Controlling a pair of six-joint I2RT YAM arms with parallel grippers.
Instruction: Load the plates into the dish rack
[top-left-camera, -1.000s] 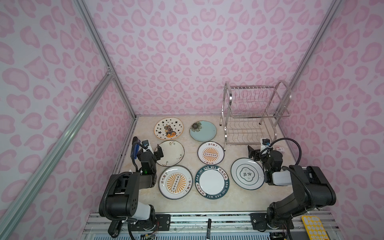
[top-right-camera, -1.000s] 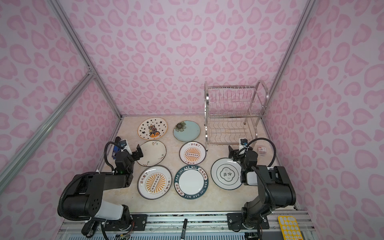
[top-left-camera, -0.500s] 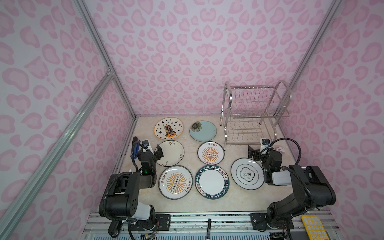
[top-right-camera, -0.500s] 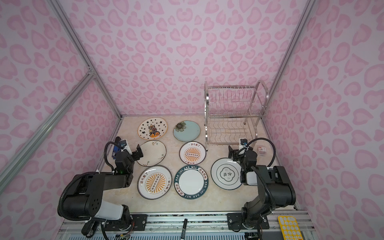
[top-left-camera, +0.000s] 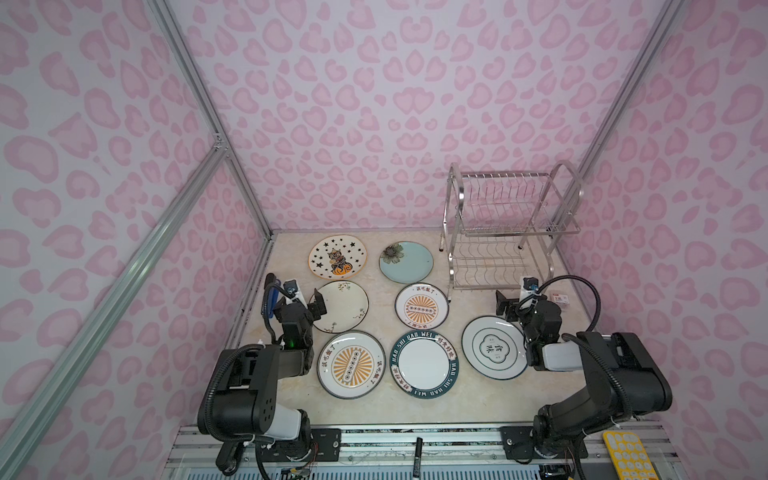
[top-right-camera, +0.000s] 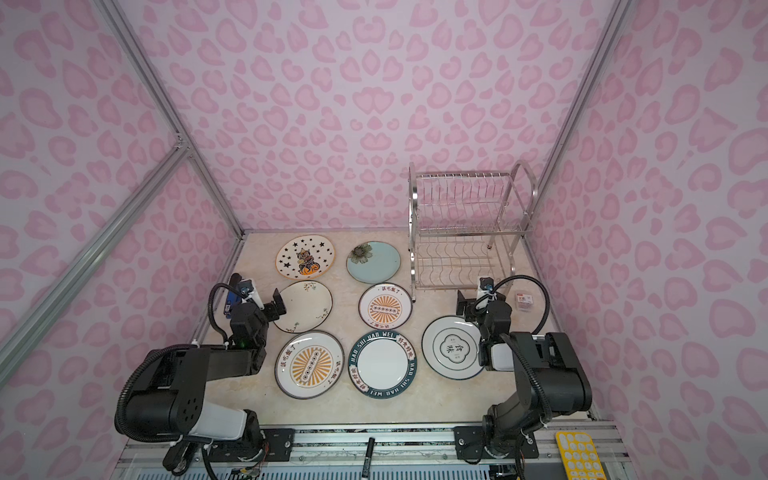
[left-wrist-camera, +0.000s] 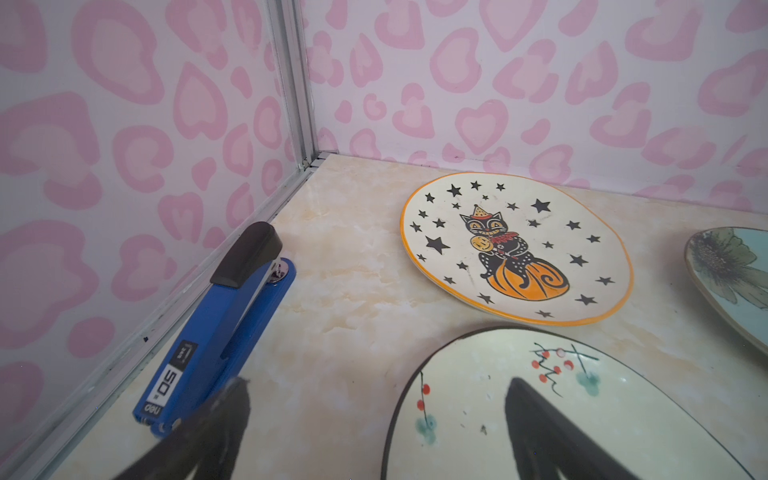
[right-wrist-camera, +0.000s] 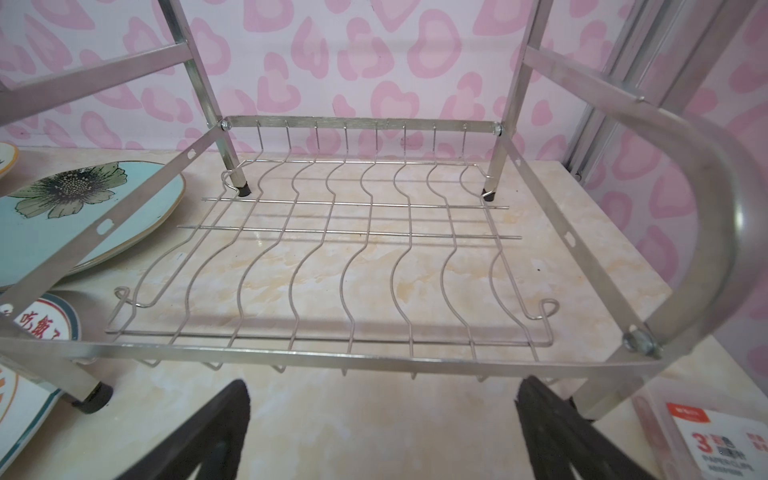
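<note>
Left wrist view: the left tool (left-wrist-camera: 376, 388) stands with its fingers wide apart — one over the cream floral plate (left-wrist-camera: 457, 399), one near a blue stapler (left-wrist-camera: 216, 332) lying along the wall (left-wrist-camera: 124, 166). Right wrist view: the right tool (right-wrist-camera: 382, 390), likewise spread, faces the lower tier of the dish rack (right-wrist-camera: 332, 356). In both top views the rack stands right of centre in the frame, at the back of the bench (top-left-camera: 490, 403); the plates (top-left-camera: 424, 365) lie flat on the bench to its left and below it — star-and-cat plate (top-left-camera: 337, 257) and blue flower plate (top-left-camera: 409, 266) uppermost, emblem plate (top-left-camera: 492, 347) just beside the right arm (top-left-camera: 615, 374).
</note>
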